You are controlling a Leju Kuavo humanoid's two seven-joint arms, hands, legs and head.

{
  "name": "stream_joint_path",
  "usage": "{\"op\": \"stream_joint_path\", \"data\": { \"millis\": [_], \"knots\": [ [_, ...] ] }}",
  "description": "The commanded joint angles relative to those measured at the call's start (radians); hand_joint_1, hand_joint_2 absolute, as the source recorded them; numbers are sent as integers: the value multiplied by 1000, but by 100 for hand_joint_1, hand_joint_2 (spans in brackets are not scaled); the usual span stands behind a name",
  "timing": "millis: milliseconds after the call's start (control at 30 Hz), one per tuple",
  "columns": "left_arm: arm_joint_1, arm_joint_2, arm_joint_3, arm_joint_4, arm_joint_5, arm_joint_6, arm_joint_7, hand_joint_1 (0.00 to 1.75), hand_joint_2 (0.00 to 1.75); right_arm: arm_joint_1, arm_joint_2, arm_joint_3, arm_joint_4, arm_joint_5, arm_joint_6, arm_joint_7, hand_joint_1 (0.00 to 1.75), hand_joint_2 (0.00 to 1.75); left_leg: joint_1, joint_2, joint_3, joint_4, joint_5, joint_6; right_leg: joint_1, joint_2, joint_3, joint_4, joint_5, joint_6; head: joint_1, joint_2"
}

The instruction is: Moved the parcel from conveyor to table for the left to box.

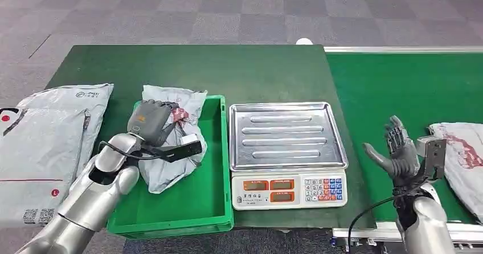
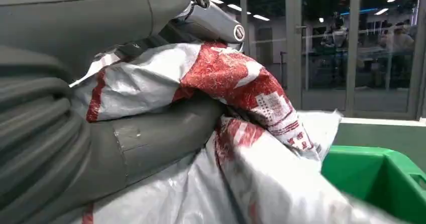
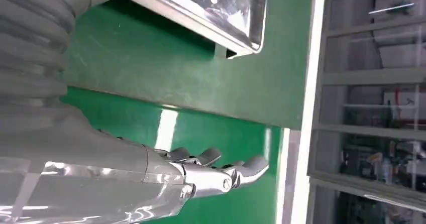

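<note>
Left hand (image 1: 149,119) grips the crumpled grey-and-red parcel (image 1: 171,146) over the green box (image 1: 199,200), left of the scale (image 1: 287,146). Right hand (image 1: 396,148) hangs spread and empty above the conveyor (image 1: 398,83); another parcel (image 1: 462,157) lies just right of it.

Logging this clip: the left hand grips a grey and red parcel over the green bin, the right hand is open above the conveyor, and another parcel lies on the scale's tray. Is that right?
Not quite. The scale tray is bare in the head view; the other parcel lies on the conveyor. The left hand does grip the grey and red parcel over the green bin, and the right hand is open.
</note>
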Motion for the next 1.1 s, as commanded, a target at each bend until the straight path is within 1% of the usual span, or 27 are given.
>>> {"op": "stream_joint_path", "data": {
  "millis": [33,67,100,200,267,300,400,500,533,667,700,733,767,800,833,867,900,933,967,1000,1100],
  "knots": [
    [-14,26,54,39,3,-35,19,175,175,17,23,-65,-38,-4,3,4,0,175,1,1,2,-1,0,0,1,1,2,-1,0,-1,0,0],
    [-13,17,67,48,18,-20,10,54,175,14,19,-64,-32,-3,3,5,0,175,1,1,3,-1,-1,-1,1,2,3,-1,0,-1,0,0],
    [-19,5,76,65,30,-15,6,0,175,4,15,-58,-18,-1,4,7,0,175,1,2,5,-1,-1,-1,1,2,5,-2,0,-2,0,0],
    [-41,-21,91,102,82,-7,-19,0,175,-22,8,-41,19,2,2,8,0,175,0,1,3,-1,0,0,1,2,3,-1,0,-1,0,0],
    [-64,-64,119,148,161,22,-48,0,175,-45,13,-14,45,20,-4,5,0,175,2,1,5,-1,0,-1,2,1,6,-3,0,-2,0,0],
    [-92,-90,121,197,193,36,-64,0,175,-70,21,4,67,37,-21,2,0,175,1,1,3,-1,0,0,1,1,3,-1,1,-1,0,0],
    [-103,-97,117,210,194,39,-64,0,175,-83,27,11,74,41,-28,4,0,175,2,3,5,0,0,-1,2,3,5,-2,1,-1,0,0],
    [-101,-95,116,213,195,42,-65,0,175,-81,23,10,75,40,-26,4,0,175,1,1,4,0,0,0,1,2,4,-2,1,-1,0,0],
    [-101,-101,124,215,212,45,-73,0,175,-82,24,9,76,40,-26,4,0,175,1,2,6,-1,0,0,1,2,6,-3,1,-1,0,0],
    [-162,-164,160,314,358,7,-99,0,175,-140,12,43,130,63,-40,8,0,175,1,2,3,0,0,0,1,2,4,-1,1,-1,0,0],
    [-171,-187,189,335,407,18,-90,0,175,-159,8,60,149,80,-49,13,0,0,1,2,4,0,-1,-1,2,3,5,-1,1,-2,0,0],
    [-175,-215,238,351,514,-18,-111,0,175,-184,8,77,177,99,-64,11,0,0,1,2,2,1,0,0,1,3,2,0,1,-1,0,0],
    [-180,-225,254,363,568,-37,-121,0,175,-208,9,94,205,120,-85,10,0,0,1,3,3,0,0,-1,1,3,4,-1,2,-1,0,0],
    [-185,-248,281,373,656,-59,-155,0,175,-242,19,102,252,135,-101,21,0,175,1,3,2,1,0,0,1,3,2,-1,2,-1,0,0],
    [-186,-262,295,374,700,-82,-174,0,175,-253,21,107,266,146,-111,26,0,175,1,3,3,1,0,0,1,4,3,-1,2,-1,0,0],
    [-186,-293,320,372,810,-147,-227,0,175,-279,25,120,309,188,-147,33,0,0,2,5,5,0,0,0,2,5,5,-2,3,-1,0,0],
    [-195,-317,328,384,879,-200,-234,0,175,-294,31,114,336,202,-164,43,0,0,1,4,2,1,0,0,1,4,2,-1,3,-1,0,0],
    [-208,-349,327,405,955,-254,-237,0,175,-303,27,116,358,245,-208,45,0,0,1,4,4,0,0,0,2,4,4,-2,3,-1,0,0],
    [-217,-365,315,423,983,-273,-229,0,175,-300,27,105,362,248,-207,45,0,0,1,3,3,1,0,0,2,3,3,-1,3,-1,0,0],
    [-230,-387,303,448,1027,-315,-232,0,175,-289,15,103,359,278,-237,39,0,0,1,-1,3,1,1,0,1,0,5,-2,2,-1,0,0],
    [-243,-387,269,478,1051,-290,-244,0,175,-279,12,79,347,288,-225,36,0,0,1,-4,3,1,1,0,1,-4,5,-2,2,-1,0,0]
  ]
}}
